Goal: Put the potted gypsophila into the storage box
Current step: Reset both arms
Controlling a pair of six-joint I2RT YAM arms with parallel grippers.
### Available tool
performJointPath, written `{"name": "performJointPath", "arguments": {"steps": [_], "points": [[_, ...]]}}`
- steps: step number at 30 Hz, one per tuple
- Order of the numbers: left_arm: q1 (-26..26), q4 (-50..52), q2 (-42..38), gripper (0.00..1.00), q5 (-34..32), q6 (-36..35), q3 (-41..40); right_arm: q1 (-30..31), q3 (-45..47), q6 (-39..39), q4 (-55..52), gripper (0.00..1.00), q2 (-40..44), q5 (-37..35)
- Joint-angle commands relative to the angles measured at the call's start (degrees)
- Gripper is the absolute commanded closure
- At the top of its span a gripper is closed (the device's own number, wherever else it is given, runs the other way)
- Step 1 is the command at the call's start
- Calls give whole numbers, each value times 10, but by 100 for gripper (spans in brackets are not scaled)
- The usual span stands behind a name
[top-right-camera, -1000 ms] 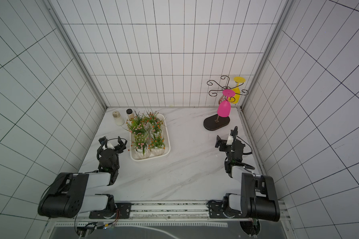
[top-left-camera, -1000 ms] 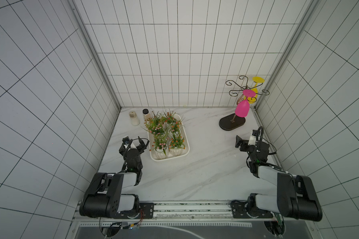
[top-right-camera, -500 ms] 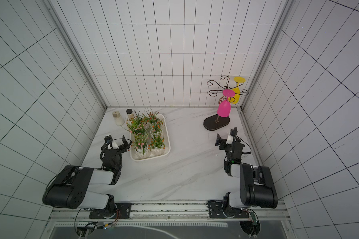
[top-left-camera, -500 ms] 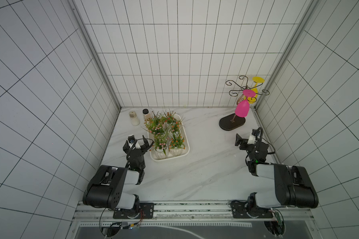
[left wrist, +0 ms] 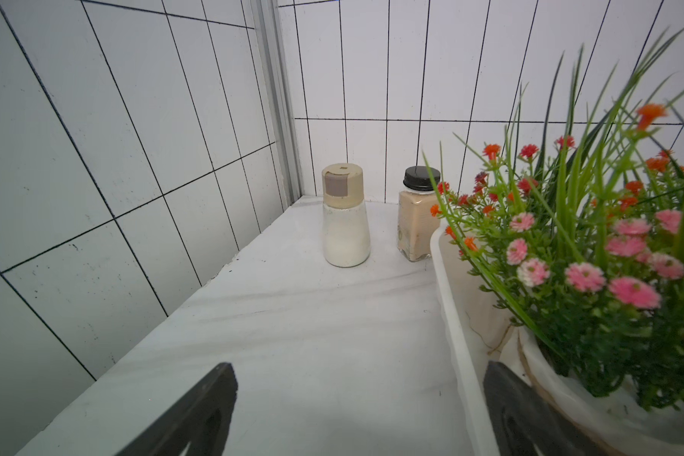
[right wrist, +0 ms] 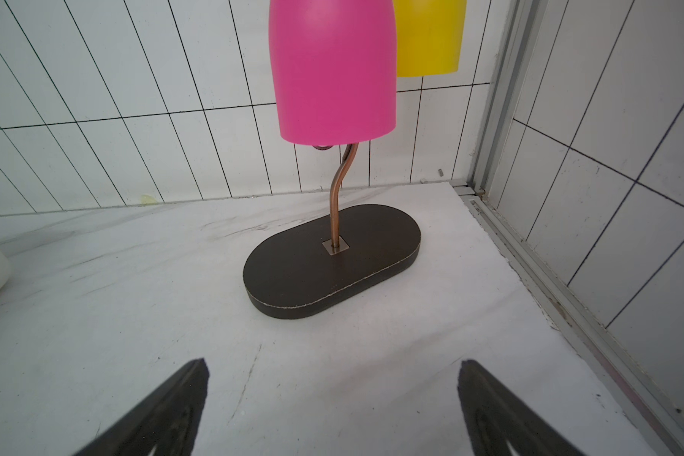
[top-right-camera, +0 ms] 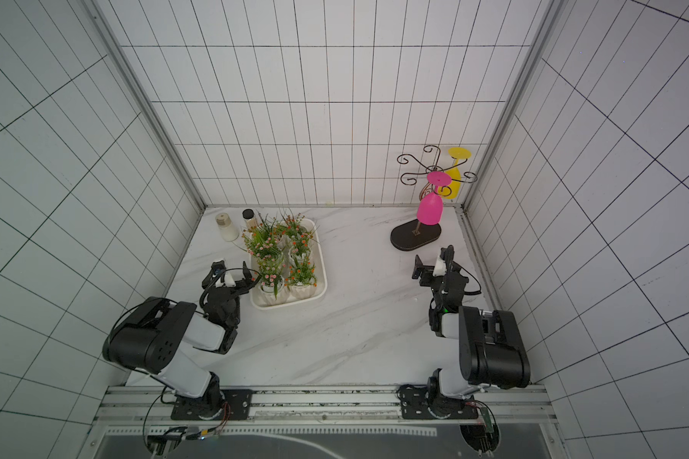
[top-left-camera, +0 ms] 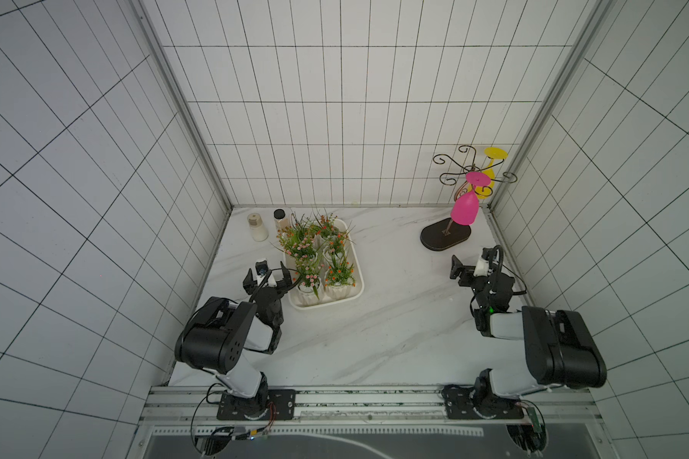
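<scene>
While both arms crouch low | left claw point(top-left-camera: 267, 277) spread beside storage box point(top-left-camera: 327, 306) | right claw point(top-left-camera: 474, 264) spread, empty

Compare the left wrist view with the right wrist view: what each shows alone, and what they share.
Left wrist only: white shaker, black-capped jar, potted flowers in the storage box. Right wrist only: pink glass and yellow glass hanging above the dark stand base. Both: marble table, tiled walls, and open jaws holding nothing, on the left gripper and right gripper.
</scene>
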State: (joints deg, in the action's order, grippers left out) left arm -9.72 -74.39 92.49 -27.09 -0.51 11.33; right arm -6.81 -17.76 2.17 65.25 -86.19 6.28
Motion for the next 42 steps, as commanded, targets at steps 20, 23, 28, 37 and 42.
{"name": "performJointPath", "arguments": {"steps": [20,23,28,37,42], "points": [[-2,81,-1,3,-16,-6,64,19,26,-30,62,1,-28,-4],[-1,90,-3,3,-18,-4,67,19,25,-30,60,1,-29,-3],[-2,92,-3,3,-18,-4,67,19,22,-30,55,1,-31,-5],[-1,93,-3,3,-18,-3,69,19,31,-29,66,1,-26,-3],[-1,93,-3,3,-18,-3,68,20,30,-29,66,1,-27,-4]]}}
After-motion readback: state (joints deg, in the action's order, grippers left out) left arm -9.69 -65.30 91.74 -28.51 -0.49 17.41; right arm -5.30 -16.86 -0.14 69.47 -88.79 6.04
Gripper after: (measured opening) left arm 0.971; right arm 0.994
